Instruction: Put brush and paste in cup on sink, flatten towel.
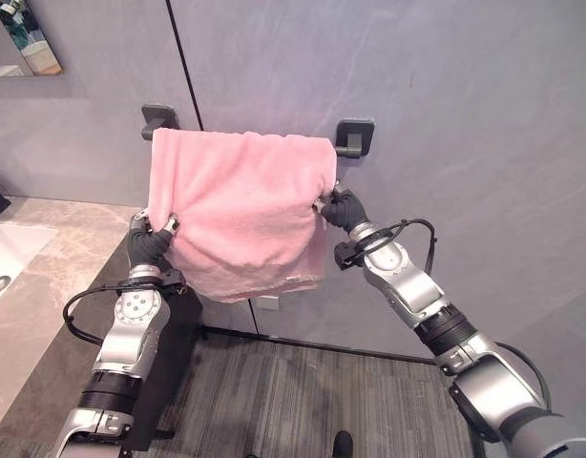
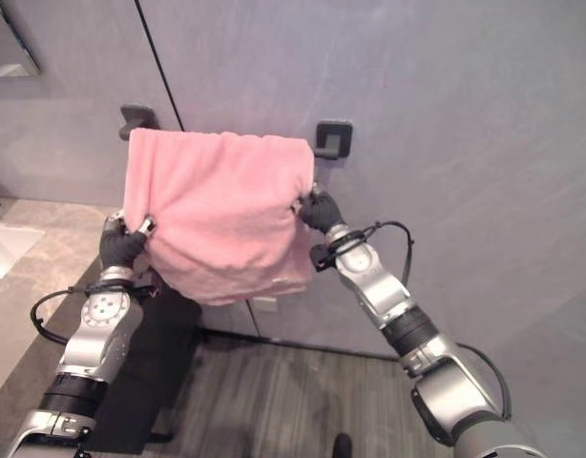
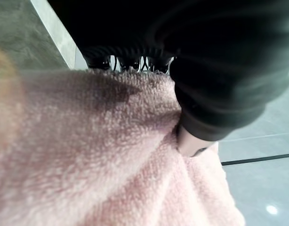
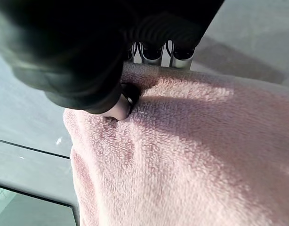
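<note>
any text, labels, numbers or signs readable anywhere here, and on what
None can be read.
The pink towel over the wall rail shows plain cloth, no tag or print in view.
The left hand and the right hand, each pinching a side edge of the towel, carry no markings.
The grey wall panels and the stone counter are bare of writing.
The framed object in the upper corner is too blurred to tell.

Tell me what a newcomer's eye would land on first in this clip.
The pink towel draped over a dark wall rail stands out against the grey wall. The left robot hand pinches the towel's left edge and the right robot hand pinches its right edge. A pale sink sits at far left.
</note>
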You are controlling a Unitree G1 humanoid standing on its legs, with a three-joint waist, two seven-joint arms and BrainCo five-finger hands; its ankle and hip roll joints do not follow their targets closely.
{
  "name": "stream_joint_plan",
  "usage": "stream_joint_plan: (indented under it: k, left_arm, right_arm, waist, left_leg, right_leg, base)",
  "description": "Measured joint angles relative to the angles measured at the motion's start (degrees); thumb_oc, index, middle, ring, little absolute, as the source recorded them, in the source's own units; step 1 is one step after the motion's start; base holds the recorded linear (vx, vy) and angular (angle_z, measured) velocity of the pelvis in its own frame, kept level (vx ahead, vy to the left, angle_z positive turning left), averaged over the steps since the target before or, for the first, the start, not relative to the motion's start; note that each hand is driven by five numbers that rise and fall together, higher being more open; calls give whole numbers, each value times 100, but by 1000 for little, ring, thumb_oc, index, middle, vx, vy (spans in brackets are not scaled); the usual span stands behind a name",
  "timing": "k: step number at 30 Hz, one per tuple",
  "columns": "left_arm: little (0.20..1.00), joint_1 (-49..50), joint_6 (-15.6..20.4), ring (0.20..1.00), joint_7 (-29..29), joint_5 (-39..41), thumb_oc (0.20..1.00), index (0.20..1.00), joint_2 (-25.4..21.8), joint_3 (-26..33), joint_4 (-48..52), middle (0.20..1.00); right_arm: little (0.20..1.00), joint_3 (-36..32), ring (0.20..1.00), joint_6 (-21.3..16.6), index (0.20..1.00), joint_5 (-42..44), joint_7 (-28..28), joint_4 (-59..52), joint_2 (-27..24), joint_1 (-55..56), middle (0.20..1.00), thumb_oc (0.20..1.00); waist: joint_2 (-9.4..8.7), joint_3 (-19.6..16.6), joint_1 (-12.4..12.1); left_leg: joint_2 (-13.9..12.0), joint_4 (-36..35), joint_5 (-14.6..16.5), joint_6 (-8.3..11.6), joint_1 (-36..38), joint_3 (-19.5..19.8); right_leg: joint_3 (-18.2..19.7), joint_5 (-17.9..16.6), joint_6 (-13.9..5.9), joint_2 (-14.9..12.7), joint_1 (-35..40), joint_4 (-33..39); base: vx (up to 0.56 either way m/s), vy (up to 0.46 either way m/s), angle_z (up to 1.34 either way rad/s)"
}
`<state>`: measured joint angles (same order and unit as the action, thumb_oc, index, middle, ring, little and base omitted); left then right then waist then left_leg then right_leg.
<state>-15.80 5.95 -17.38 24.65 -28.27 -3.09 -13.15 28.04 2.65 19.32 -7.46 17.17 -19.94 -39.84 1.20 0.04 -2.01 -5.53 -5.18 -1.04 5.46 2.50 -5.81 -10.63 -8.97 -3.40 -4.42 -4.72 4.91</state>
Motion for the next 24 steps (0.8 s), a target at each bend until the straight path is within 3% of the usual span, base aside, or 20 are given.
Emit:
stream_joint_plan:
  k: [2, 3, 4, 8, 15, 24]
  left_arm:
    - [351, -11, -30, 351, 6, -1, 351, 351, 6, -2, -55, 351]
    - [545, -15, -39, 545, 8, -2, 545, 545, 9, -5, -66, 545]
    - [1000, -34, -61, 1000, 4, -12, 1000, 1000, 25, -10, -149, 1000]
    - [1000, 185, -301, 1000, -40, -99, 1000, 1000, 206, -102, -750, 1000]
    - [1000, 795, -408, 1000, -126, -284, 1000, 1000, 713, -103, -1849, 1000]
    - [1000, 1318, -505, 1000, -12, -585, 1000, 1000, 1077, -111, -2927, 1000]
  right_arm:
    - [225, 8, 225, 1, 225, -1, 0, 50, 16, 11, 225, 225]
    - [1000, 9, 1000, 1, 1000, -2, 0, 89, 18, 17, 1000, 1000]
    - [1000, 8, 1000, 1, 1000, -46, -3, 189, 26, 18, 1000, 1000]
    - [1000, 9, 1000, 60, 1000, -232, -47, 479, 80, 76, 1000, 1000]
    - [1000, 15, 1000, 60, 1000, -510, -96, 854, 169, 686, 1000, 1000]
    - [1000, -157, 1000, -51, 1000, -845, 290, 888, -404, 2343, 1000, 1000]
  waist:
    - [10, -6, 1]
    - [12, -8, 3]
    - [20, -13, 4]
    - [31, -20, -20]
    - [84, -62, -15]
    - [168, -121, 213]
  left_leg:
    - [-4, 0, 0, 0, 35, -1]
    - [-6, 0, 0, 0, 44, 0]
    - [-7, -1, 1, 0, 46, 1]
    - [-11, -1, -6, 4, 48, 2]
    - [-19, -1, -7, 4, 126, -18]
    - [-10, -29, 49, -73, 147, 8]
  right_leg:
    - [24, -1, 2, 7, 22, 0]
    - [25, 0, 1, 7, 33, 0]
    - [25, 2, 0, 6, 39, 1]
    - [22, 9, 5, 6, 44, 2]
    - [50, 8, 7, 15, 98, 1]
    - [39, 83, 16, 3, 164, 4]
  base:
    - [-9, -16, -4]
    - [0, 0, 0]
    - [-20, -35, 2]
    - [-20, -35, 2]
    - [-22, -31, -2]
    - [-20, -12, 1]
